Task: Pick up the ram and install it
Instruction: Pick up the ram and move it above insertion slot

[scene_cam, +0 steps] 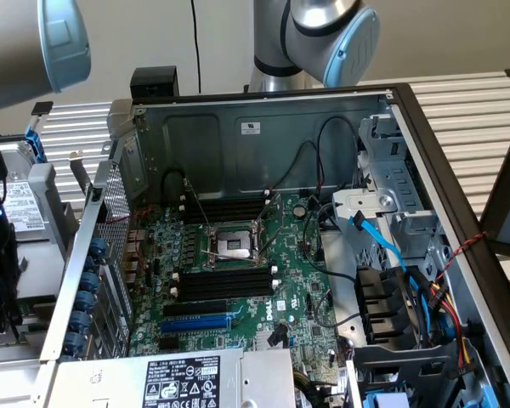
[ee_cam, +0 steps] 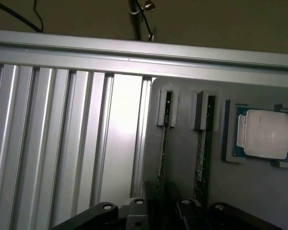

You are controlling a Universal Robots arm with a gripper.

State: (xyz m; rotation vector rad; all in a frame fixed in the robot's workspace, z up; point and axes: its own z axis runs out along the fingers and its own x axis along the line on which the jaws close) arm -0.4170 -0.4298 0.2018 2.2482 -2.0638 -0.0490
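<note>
Partly open, gripper [ee_cam: 162, 208] near the ram [ee_cam: 162, 153] — jaws apart.

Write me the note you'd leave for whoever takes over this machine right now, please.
Tool: over the grey tray, closest to one ram stick; open or shut, can't tell.
Ram: that stick and a second stick both stand on edge in tray holders, beside a processor chip.
Done: nothing lifted out.
Left: pick-up and install; the black motherboard slots are empty.
</note>
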